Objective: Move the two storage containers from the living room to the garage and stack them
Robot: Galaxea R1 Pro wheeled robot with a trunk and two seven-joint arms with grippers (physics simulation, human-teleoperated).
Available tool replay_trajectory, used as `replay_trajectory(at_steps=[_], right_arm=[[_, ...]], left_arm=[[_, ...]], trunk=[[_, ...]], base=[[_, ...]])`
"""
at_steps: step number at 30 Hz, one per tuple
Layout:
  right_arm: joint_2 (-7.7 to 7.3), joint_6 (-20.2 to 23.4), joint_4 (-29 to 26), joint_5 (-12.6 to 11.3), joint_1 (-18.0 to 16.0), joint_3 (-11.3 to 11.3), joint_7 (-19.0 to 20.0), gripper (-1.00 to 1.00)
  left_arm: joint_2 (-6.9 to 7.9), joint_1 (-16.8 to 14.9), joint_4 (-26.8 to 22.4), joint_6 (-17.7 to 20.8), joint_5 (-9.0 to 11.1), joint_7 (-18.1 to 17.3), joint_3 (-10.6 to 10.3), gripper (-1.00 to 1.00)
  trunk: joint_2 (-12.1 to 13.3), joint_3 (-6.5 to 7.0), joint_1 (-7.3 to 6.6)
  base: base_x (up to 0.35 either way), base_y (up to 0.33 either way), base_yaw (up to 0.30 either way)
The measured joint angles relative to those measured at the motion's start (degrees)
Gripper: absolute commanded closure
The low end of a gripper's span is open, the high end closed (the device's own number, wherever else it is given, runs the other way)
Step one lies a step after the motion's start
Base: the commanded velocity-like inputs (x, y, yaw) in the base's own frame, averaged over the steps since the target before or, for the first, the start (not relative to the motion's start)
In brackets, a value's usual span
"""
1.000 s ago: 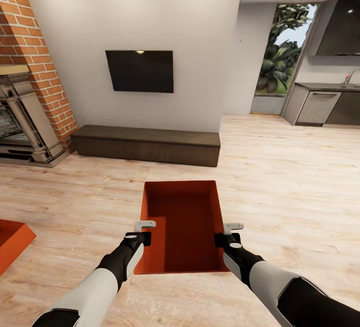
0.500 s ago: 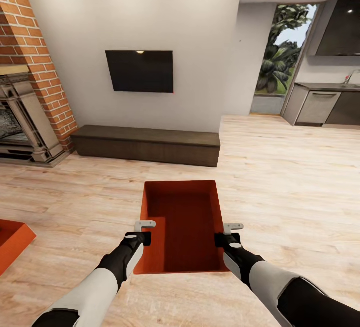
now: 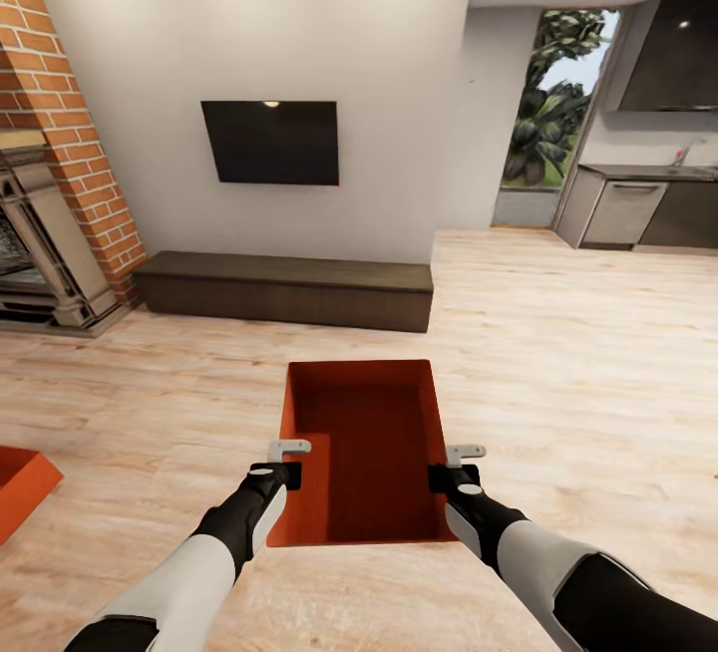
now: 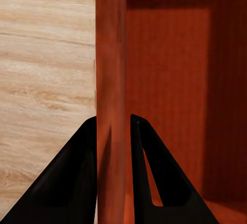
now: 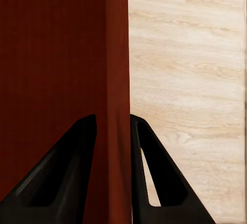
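In the head view I hold one orange-red storage container (image 3: 364,453) in front of me above the living room's wood-plank floor. My left gripper (image 3: 284,478) is shut on its left wall and my right gripper (image 3: 445,478) on its right wall. The left wrist view shows the left gripper (image 4: 113,126) with its black fingers (image 4: 77,172) pinching the thin wall (image 4: 110,70). In the right wrist view the right gripper (image 5: 113,124) clamps the opposite wall (image 5: 118,54) the same way. The second storage container (image 3: 20,488) lies on the planks at the far left, cut off by the picture's edge.
A long dark low cabinet (image 3: 284,288) runs along the white wall under a black screen (image 3: 271,142). The brick fireplace (image 3: 50,183) stands at the left. At the right, open plank floor (image 3: 578,353) leads to kitchen units (image 3: 638,208) and a tall window (image 3: 543,114).
The whole picture has slid a little to the left, so the camera has turned right. The container stays in both grippers as before.
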Motion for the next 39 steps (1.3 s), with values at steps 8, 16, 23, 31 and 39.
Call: replay_trajectory(at_steps=[8,16,23,31,39], right_arm=[[0.00,0.0,0.0,0.0,0.0,0.0,0.0,1.00],[0.00,0.0,0.0,0.0,0.0,0.0,0.0,1.00],[0.00,0.0,0.0,0.0,0.0,0.0,0.0,1.00],[0.00,0.0,0.0,0.0,0.0,0.0,0.0,1.00],[0.00,0.0,0.0,0.0,0.0,0.0,0.0,1.00]], left_arm=[[0.00,0.0,0.0,0.0,0.0,0.0,0.0,1.00],[0.00,0.0,0.0,0.0,0.0,0.0,0.0,1.00],[0.00,0.0,0.0,0.0,0.0,0.0,0.0,1.00],[0.00,0.0,0.0,0.0,0.0,0.0,0.0,1.00],[0.00,0.0,0.0,0.0,0.0,0.0,0.0,1.00]], trunk=[[0.0,0.00,0.00],[0.0,0.00,0.00],[0.0,0.00,0.00],[0.0,0.00,0.00],[0.0,0.00,0.00]], base=[[0.000,0.000,-0.280],[0.000,0.000,-0.289],[0.000,0.000,-0.289],[0.000,0.000,-0.289],[0.000,0.000,-0.289]])
